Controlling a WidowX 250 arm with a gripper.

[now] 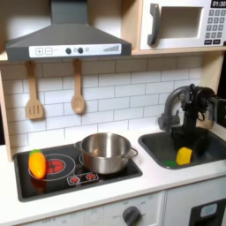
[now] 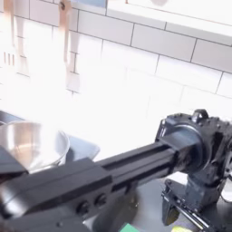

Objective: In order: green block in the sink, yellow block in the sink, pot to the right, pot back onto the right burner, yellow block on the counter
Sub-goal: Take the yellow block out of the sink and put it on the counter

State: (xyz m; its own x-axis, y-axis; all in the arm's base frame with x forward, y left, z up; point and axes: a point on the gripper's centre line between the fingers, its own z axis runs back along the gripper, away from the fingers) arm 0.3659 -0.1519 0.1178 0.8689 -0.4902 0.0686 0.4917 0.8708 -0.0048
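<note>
The yellow block (image 1: 184, 155) lies in the sink (image 1: 155, 152), just below my gripper (image 1: 188, 135) in the first exterior view, a little toward that view's left of my fingers. I cannot tell if my fingers touch it, and I cannot tell if they are open or closed, because they look only dark and blurred above the basin. In the second exterior view my gripper (image 2: 182, 205) points down at the picture's lower right, and the fingers (image 2: 169, 210) are dark against the dark background. The faucet (image 1: 169, 104) stands just beside my wrist, on the first exterior view's left. Farther to that side the pot (image 1: 106, 152) sits on the right burner of the black cooktop (image 1: 53, 184), well apart from my fingers. An orange oval toy (image 1: 36, 163) lies on the left burner, farthest from me. The counter (image 1: 168, 179) surrounds the basin and cooktop.
</note>
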